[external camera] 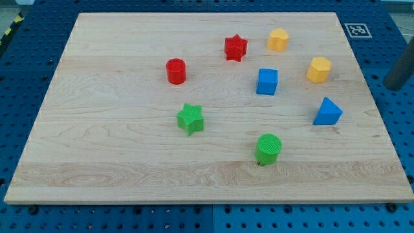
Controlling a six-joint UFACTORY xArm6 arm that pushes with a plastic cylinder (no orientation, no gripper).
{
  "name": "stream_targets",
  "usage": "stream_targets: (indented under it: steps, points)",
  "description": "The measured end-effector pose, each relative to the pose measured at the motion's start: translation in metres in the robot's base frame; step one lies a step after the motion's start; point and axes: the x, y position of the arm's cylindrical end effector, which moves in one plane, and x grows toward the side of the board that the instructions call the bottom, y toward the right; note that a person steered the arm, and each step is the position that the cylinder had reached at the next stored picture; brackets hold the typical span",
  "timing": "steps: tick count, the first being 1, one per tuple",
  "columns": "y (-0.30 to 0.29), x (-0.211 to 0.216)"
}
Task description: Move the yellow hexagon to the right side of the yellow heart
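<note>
Nothing looks done yet. Two yellow blocks sit upper right of the worktop: probably the yellow heart and, lower right of it, the yellow hexagon, well apart. My tip is visible at the right edge; whether the gripper is open or closed can't be told.

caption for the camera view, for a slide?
Eight coloured blocks on a wooden board; yellow hexagon sits right of yellow heart; tip visible at the right edge.
</note>
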Motion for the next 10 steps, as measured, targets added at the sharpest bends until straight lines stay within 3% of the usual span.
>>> stream_targets:
  steps: [2,3,4,5,7,10]
  points:
    - [0.000,0.004]
    - [-0.002,0.034]
    - [-0.039,0.047]
    - [-0.099,0.015]
    - [-0.107,-0.035]
    - [-0.127,-0.029]
